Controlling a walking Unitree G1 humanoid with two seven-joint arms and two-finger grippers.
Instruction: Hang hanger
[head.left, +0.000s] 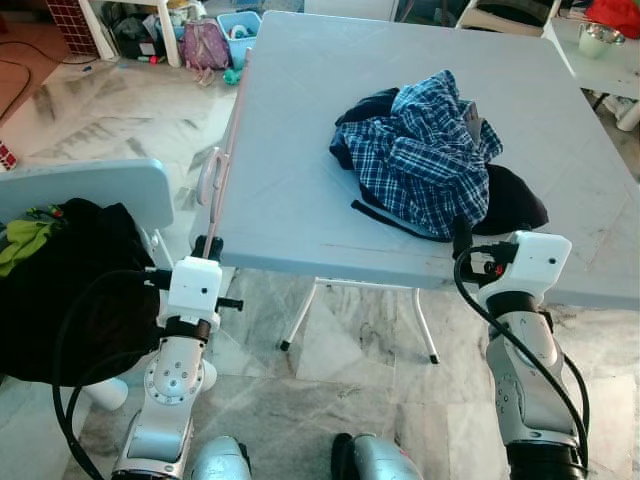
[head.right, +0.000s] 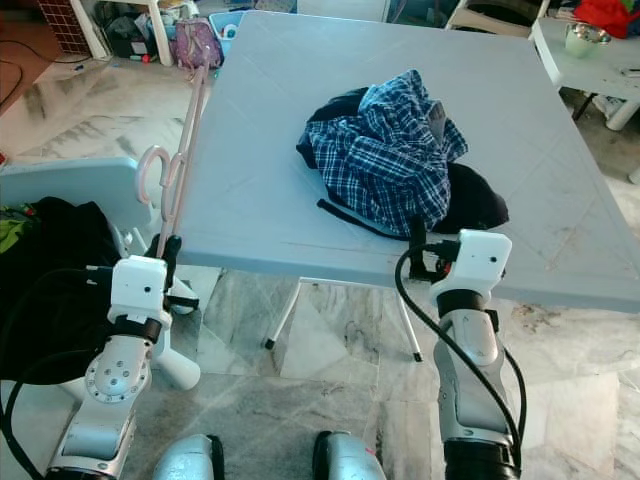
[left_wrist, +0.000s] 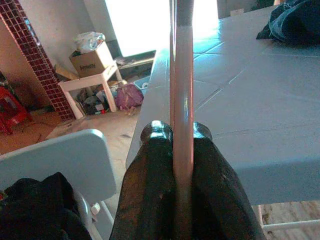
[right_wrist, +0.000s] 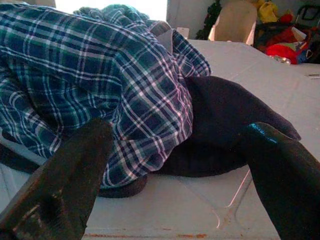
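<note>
Here, the broad grey-blue table (head.left: 300, 130) carries a crumpled blue plaid shirt (head.left: 425, 150) heaped over a dark garment (head.left: 515, 205). Beside the table's left edge stands a pale chair (head.left: 100, 190) with black clothing (head.left: 70, 290) piled on its seat. The hanger (head.right: 180, 150) is slim, pale pink plastic, its hook curled near the chair back, running along the table's left edge. The left tool (left_wrist: 182, 200) is clamped on its bar. The right tool (right_wrist: 170, 185) sits spread apart, facing the shirt pile.

A grey folding table (head.left: 300, 120) stands on marble floor (head.left: 130, 110) beside a chair (head.left: 90, 190).
</note>
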